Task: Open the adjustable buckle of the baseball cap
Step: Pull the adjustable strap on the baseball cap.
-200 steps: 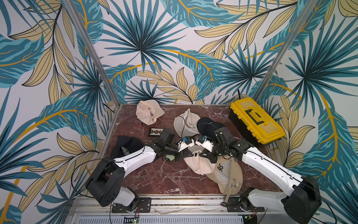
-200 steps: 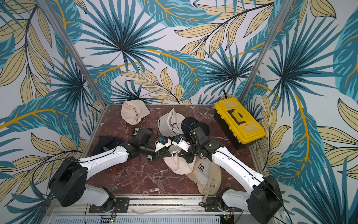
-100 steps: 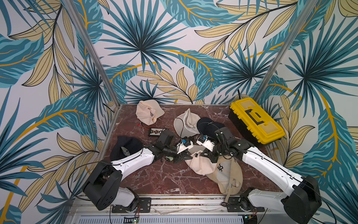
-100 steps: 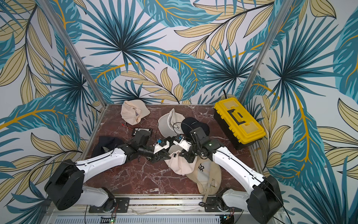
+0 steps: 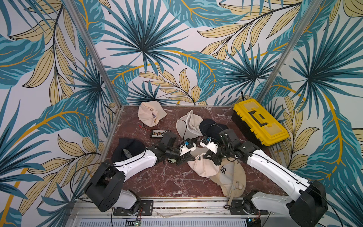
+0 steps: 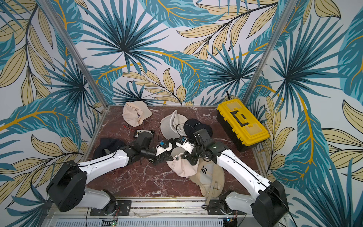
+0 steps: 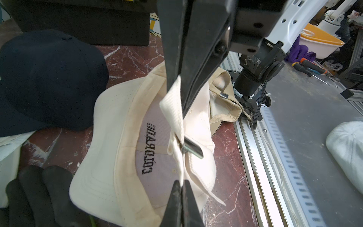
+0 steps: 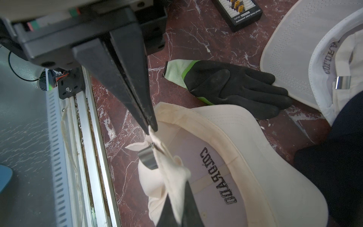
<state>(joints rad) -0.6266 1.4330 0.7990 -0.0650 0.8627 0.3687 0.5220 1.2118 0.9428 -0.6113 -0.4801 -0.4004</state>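
Note:
A cream baseball cap lies upside down mid-table, showing its inside. Its back strap is lifted, with the metal buckle hanging on it. My left gripper is shut on the strap on one side of the buckle; in the right wrist view the left gripper pinches the strap's end. My right gripper is shut on the strap on the buckle's other side; the left wrist view shows the right gripper clamped there.
A tan cap lies under the cream one toward the front edge. A black cap, a white cap, a black glove and a small black board lie close by. A yellow toolbox stands at the right.
My left gripper stayed at the cap, opened briefly and closed on the strap beside the buckle. The right gripper kept its hold.

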